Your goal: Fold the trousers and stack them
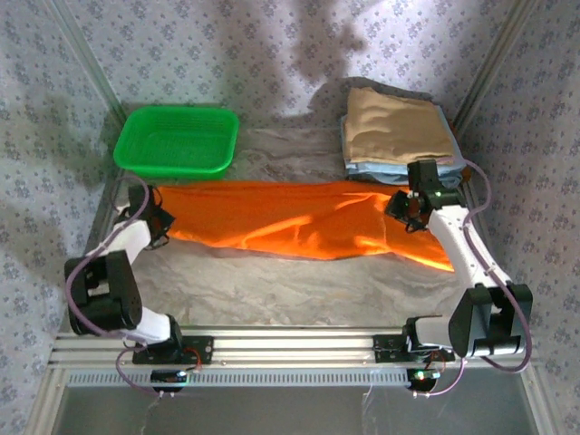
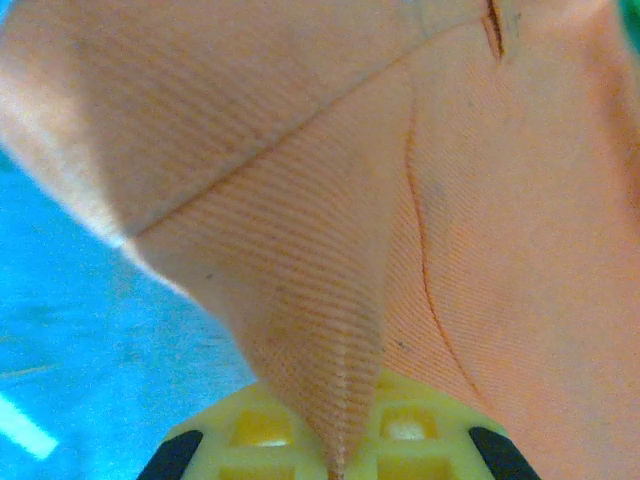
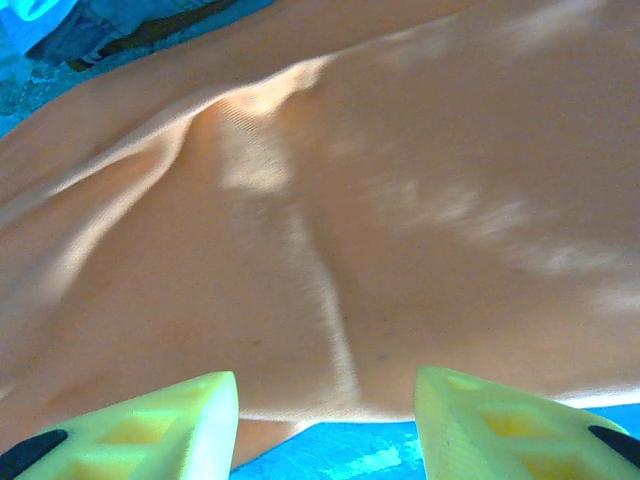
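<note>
Orange soft cloth trousers (image 1: 299, 222), a long plain pair, are pinched in a narrow ridge between the left jaws, which are closed fully on the fabric at its left end. The right jaws stand about half open, astride a shallow crease at the right end, with nothing gripped. The trousers are spread lengthwise across the middle of the grey-covered counter (image 1: 272, 290). On their far side are a green plastic mesh basket (image 1: 177, 140) and a tan folded garment (image 1: 399, 127) stacked on light blue folded garments (image 1: 385, 170). If the left end is lifted before the right end is gripped, a lopsided, bunched fold is to be expected. So thin a pinch could also slip free.
</note>
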`<state>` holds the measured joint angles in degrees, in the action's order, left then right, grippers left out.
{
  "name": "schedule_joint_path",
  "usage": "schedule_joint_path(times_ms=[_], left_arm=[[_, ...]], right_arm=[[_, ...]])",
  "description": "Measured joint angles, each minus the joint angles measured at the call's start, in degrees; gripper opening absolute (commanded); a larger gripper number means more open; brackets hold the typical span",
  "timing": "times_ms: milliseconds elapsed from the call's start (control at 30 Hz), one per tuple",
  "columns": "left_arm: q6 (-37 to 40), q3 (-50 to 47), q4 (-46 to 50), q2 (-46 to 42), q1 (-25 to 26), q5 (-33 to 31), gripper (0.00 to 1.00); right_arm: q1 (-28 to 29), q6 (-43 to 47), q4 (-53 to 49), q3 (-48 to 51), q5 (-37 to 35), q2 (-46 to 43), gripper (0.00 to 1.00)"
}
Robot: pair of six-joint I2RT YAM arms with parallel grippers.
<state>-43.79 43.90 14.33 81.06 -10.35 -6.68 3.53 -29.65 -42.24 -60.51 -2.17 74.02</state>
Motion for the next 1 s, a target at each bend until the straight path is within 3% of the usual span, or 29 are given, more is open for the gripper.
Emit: schedule_joint_path(times_ms=[200,233,367,500,600,700,867,1000], left_arm=[[-0.7,1.3,8.3,-7.1,-8.3,-4.7,0.0],[-0.7,1.8,9.2,-6.8,-9.2,-5.1,0.09],[-0.4,6.4,12.7,-1.9,-11.1,-4.5,0.6],[-0.2,9.2,13.2,1.6,-9.9,-2.5,0.8],[0.1,9.1,14.5,-1.2,-6.6,-1.9,0.83],[0.3,7.3,14.6,-7.8,-1.7,-0.7,0.83],[0.7,1.9,14.8,-17.8,9.8,1.4,0.83],[0.7,-2.3,14.9,-17.8,15.2,3.3,0.82]], right_arm=[[-3.5,-2.1,-0.2,1.6,0.0,-1.9,0.55],[-4.1,-2.4,-0.2,1.6,0.1,-1.9,0.55],[-7.9,-3.3,0.5,1.5,-0.2,0.0,0.64],[-12.6,-3.6,1.1,-1.8,-1.1,9.0,0.65],[-15.3,-3.3,1.8,-7.5,-0.9,18.4,0.6],[-15.5,-3.3,3.7,-10.0,-0.8,23.8,0.62],[-15.2,-3.3,4.2,-4.5,-1.6,21.4,0.65],[-18.3,-2.6,3.7,-4.3,-1.5,20.8,0.68]])
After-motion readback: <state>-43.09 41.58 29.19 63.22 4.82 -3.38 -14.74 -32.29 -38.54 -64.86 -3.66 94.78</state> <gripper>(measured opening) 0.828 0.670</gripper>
